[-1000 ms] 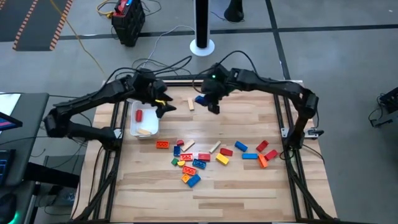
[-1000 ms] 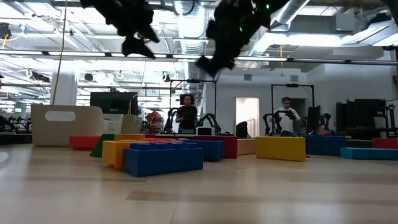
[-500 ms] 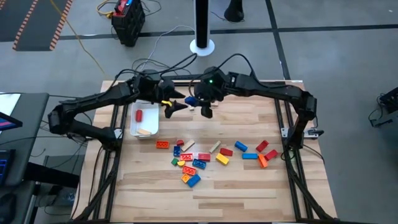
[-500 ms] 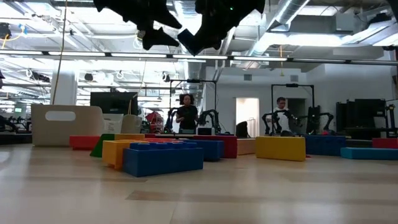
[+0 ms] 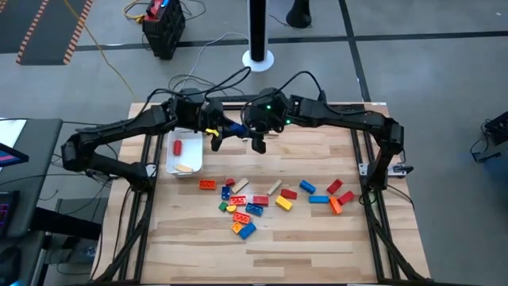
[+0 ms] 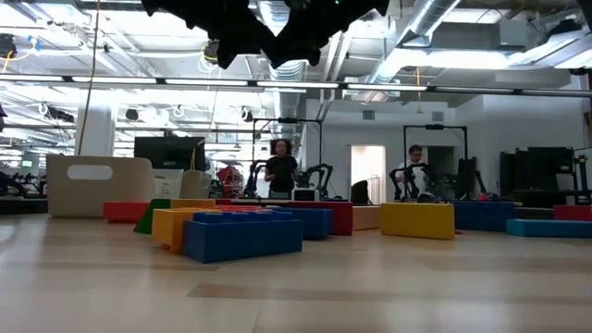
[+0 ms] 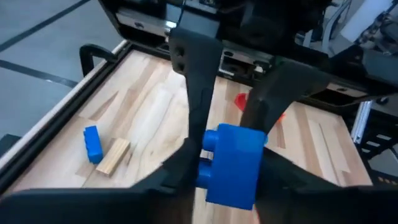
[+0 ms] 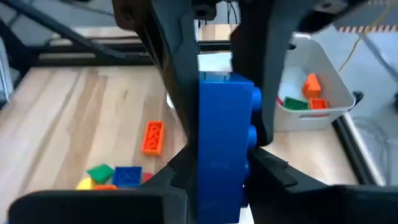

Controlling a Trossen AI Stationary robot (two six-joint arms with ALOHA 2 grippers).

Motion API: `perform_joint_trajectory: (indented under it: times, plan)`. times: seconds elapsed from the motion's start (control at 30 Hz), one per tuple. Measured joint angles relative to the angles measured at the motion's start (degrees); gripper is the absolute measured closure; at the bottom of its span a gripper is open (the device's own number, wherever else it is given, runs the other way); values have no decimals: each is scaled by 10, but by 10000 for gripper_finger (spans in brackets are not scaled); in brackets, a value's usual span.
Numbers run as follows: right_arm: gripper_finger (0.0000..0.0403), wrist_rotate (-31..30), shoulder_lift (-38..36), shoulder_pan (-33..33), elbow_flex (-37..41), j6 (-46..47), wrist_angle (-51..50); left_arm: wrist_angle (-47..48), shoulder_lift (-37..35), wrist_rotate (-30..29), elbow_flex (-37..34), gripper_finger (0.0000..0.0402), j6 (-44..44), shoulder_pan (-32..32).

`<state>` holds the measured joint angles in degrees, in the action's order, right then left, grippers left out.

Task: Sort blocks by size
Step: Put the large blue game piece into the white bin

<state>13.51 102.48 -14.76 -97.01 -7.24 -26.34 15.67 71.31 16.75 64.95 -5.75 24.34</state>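
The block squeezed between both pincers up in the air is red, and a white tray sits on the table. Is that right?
Not quite. The block held between the left pincer and the right pincer is blue, as both wrist views show. A white tray does sit on the table.

Blue block's (image 8: 221, 146) lower end is cut off.

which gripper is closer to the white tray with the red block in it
Left. The left gripper hangs just beside the white tray, off its far right corner. The right gripper is farther right, past the left one, with a blue block between its fingers.
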Motion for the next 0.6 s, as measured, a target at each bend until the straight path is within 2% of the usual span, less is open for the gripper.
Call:
perform_joint_trajectory:
  times: [0.07, 0.13, 0.3, 0.4, 0.5, 0.6]
  plan:
    - [267, 5, 0, -1, 0, 12, 1, 4, 0, 0, 0, 319, 0, 0]
    - [247, 3, 0, -6, 0, 15, -8, 24, -4, 0, 0, 319, -12, 3]
    - [179, 0, -15, -35, 0, 31, -85, 143, -42, -5, 0, 319, -19, 27]
    - [152, -2, -21, -58, 0, 31, -136, 248, -71, -6, 1, 319, -20, 43]
    - [145, -1, -21, -77, 0, 40, -161, 383, -78, -66, -3, 319, -27, 56]
    - [144, -1, -21, -88, 0, 42, -163, 466, -76, -123, -36, 319, -58, 72]
